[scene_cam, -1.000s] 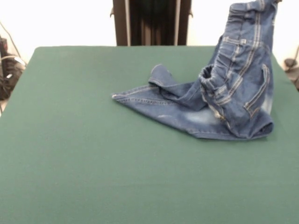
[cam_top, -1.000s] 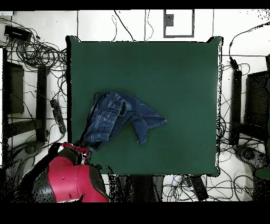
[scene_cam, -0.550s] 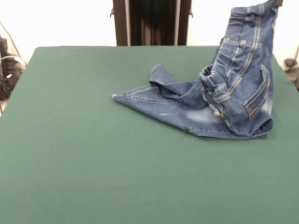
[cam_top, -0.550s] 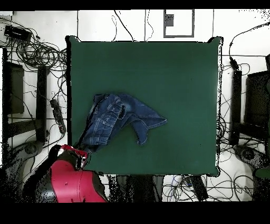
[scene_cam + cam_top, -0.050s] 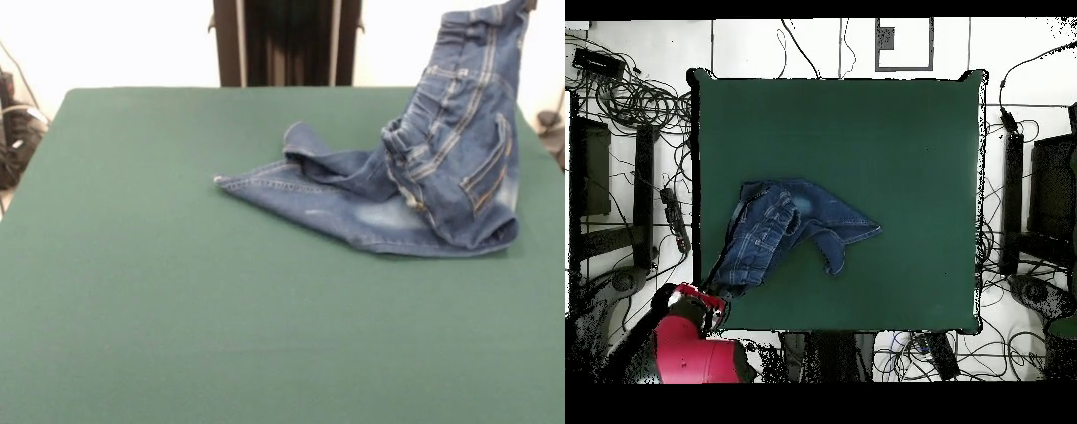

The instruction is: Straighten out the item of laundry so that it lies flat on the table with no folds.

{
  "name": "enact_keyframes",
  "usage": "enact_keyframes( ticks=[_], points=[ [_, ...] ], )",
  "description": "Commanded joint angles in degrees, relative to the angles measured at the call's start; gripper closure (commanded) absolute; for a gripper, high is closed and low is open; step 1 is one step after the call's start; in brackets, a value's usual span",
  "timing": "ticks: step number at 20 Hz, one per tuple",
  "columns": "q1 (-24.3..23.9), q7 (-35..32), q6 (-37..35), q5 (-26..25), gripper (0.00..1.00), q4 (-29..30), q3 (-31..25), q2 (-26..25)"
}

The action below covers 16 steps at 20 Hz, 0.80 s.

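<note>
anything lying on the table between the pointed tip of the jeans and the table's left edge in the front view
Nothing. In the front view the stretch from the jeans tip to the left edge of the table is bare green cloth, and the overhead view shows no other thing on the table either.

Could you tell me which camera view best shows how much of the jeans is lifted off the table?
The front view: the jeans rise by the waistband to the picture's top edge, legs trailing on the table. Overhead, the jeans look flattened, so height is lost.

Blue jeans [image 5: 424,177] crumpled, waist lifted; green table [image 5: 177,309].
</note>
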<state>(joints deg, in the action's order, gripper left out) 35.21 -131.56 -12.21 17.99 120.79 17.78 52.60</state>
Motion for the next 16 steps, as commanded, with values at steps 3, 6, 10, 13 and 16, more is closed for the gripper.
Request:
enact_keyframes(
  ticks=[3, 6, 10, 13, 16],
  points=[
    [7.71, -20.55, -0.64, 5.77, 1.0, 9.42, 1.15, 0.56],
    [6.93, -21.56, 5.14, 6.31, 1.0, 12.78, -1.77, -0.35],
    [5.06, -23.55, 11.46, 6.12, 1.0, 15.75, -5.69, -1.89],
    [7.12, -23.52, 11.46, 6.05, 1.0, 15.28, -3.7, -2.93],
    [6.31, -23.53, 11.82, 6.25, 0.0, 15.93, -4.62, -2.66]
  ],
)
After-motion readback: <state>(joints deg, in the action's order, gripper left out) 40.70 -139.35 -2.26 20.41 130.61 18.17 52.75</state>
